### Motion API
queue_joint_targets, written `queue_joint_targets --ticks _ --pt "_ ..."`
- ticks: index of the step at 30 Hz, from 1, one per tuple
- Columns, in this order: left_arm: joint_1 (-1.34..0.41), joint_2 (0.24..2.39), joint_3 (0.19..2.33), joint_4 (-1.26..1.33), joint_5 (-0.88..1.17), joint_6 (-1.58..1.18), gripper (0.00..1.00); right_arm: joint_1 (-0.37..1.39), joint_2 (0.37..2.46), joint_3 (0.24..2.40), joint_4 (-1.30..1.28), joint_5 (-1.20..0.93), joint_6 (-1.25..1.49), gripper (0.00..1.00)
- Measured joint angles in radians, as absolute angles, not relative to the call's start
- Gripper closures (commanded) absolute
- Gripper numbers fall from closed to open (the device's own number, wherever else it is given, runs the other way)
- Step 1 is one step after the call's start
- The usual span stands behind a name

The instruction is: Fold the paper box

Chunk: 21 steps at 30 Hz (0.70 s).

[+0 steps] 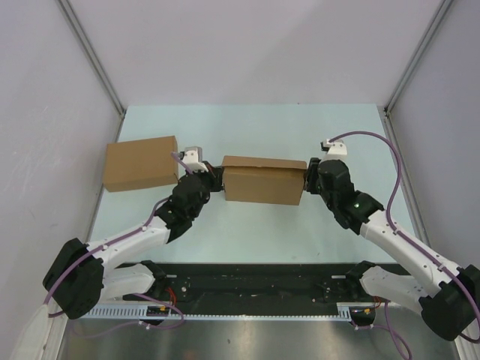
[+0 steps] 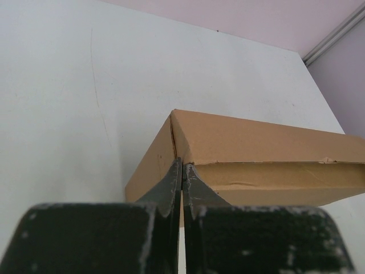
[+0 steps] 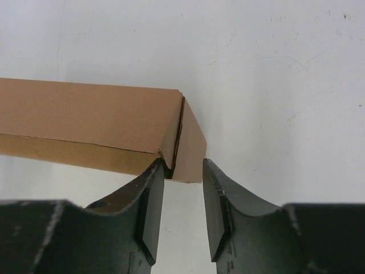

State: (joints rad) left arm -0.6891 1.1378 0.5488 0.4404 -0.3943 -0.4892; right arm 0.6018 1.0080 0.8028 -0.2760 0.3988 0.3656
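The paper box [image 1: 262, 186] stands as a not fully closed, shallow brown box in the middle of the table. My left gripper [image 1: 212, 178] is at its left end. In the left wrist view that gripper [image 2: 182, 165] is shut, its tips pressed together against the near corner of the paper box [image 2: 256, 142]. My right gripper [image 1: 310, 174] is at the box's right end. In the right wrist view it [image 3: 183, 162] is open, with the end corner of the paper box [image 3: 85, 108] just in front of the gap. Its left fingertip [image 3: 154, 171] touches the corner's underside.
A second plain brown cardboard box [image 1: 140, 163] lies at the back left, just beyond the left arm. Grey side walls with metal rails [image 1: 90, 52] close the table in. The table [image 1: 262, 127] is pale green.
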Motion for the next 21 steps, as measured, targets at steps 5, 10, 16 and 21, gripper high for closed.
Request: queue_joint_targets --ticks 5,10,16,21 --pt "-0.689 1.138 0.555 0.428 -0.398 -0.489 1.00 0.609 1.005 0.809 -0.284 0.399 0.364 0.69" --pt "-0.689 1.138 0.565 0.409 -0.404 -0.489 1.00 0.617 1.001 0.810 -0.288 0.400 0.362 0.70" --pt "-0.689 1.139 0.570 0.400 -0.414 -0.489 1.00 0.620 1.001 0.823 -0.294 0.400 0.358 0.68" --pt "-0.689 1.139 0.575 0.392 -0.417 -0.489 1.00 0.620 0.994 0.828 -0.293 0.402 0.347 0.57"
